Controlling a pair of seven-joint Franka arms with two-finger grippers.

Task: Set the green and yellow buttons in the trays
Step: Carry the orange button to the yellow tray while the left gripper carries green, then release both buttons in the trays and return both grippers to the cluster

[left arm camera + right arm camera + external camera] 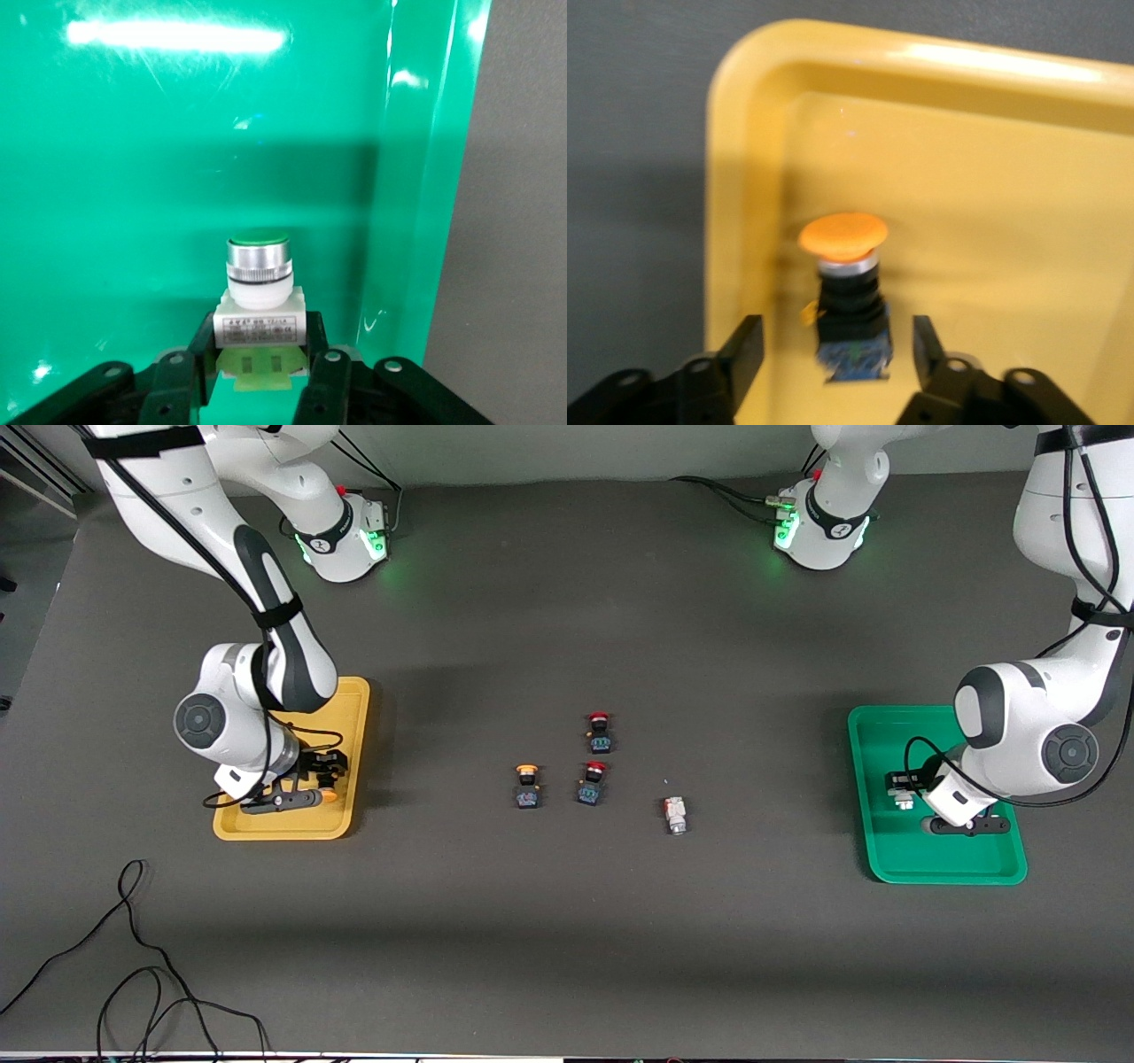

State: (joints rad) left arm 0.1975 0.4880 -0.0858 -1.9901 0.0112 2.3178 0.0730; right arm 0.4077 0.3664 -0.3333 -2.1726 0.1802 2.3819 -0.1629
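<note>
My left gripper (904, 790) (257, 343) is low in the green tray (952, 859) (106, 177), opening around the body of a white-grey button with a green cap (258, 266). My right gripper (321, 781) (837, 341) is low in the yellow tray (292, 828) (1010, 177), open. Its fingers stand apart on either side of an orange-yellow capped button (843, 266) (330, 795) that lies in that tray. On the table's middle lie another orange-yellow capped button (527, 785) and a white-grey button with an orange-red mark (675, 815).
Two red-capped buttons (600, 732) (592, 782) lie mid-table, between the orange-yellow capped one and the white-grey one. Black cables (133, 974) trail over the table's near corner at the right arm's end. The arm bases stand along the table's farthest edge.
</note>
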